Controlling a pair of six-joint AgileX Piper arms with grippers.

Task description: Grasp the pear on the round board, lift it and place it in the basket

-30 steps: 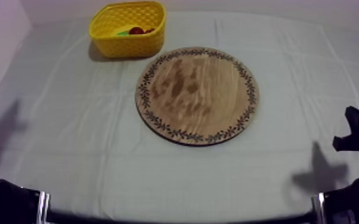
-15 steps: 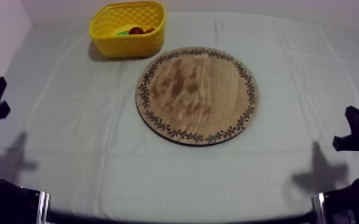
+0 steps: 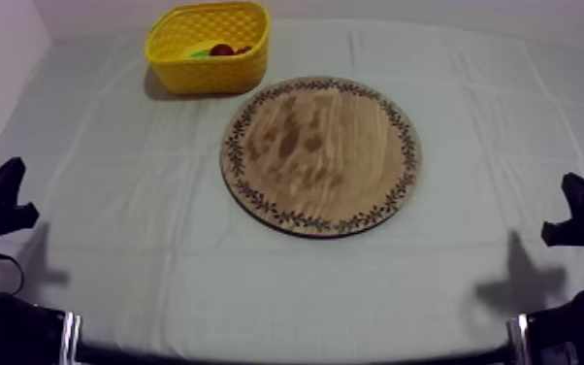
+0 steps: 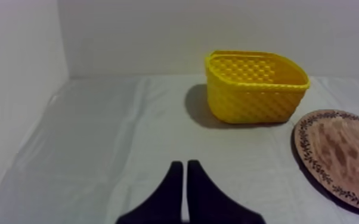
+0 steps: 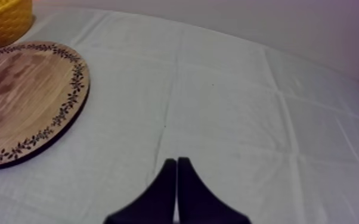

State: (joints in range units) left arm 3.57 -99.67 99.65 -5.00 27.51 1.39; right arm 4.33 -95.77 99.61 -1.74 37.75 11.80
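Note:
The round wooden board (image 3: 320, 153) lies bare in the middle of the table. At the far left stands the yellow basket (image 3: 209, 74), holding a small red fruit (image 3: 222, 49) and a green piece (image 3: 199, 54) that looks like the pear, mostly hidden by the wall. My left gripper (image 3: 16, 190) hangs low at the left edge, far from both. Its wrist view shows the fingers (image 4: 185, 165) pressed into a narrow wedge, shut on nothing, with the basket (image 4: 253, 95) and board (image 4: 343, 155) ahead. My right gripper (image 3: 560, 206) sits low at the right, shut (image 5: 176, 161), beside the board (image 5: 21, 95).
Creased grey-white cloth (image 3: 141, 243) covers the table. A pale wall runs behind the basket and along the left side. Bare cloth lies between each gripper and the board.
My left arm has mainly come down lower, staying at the left edge of the table. The right arm, board and basket have not moved.

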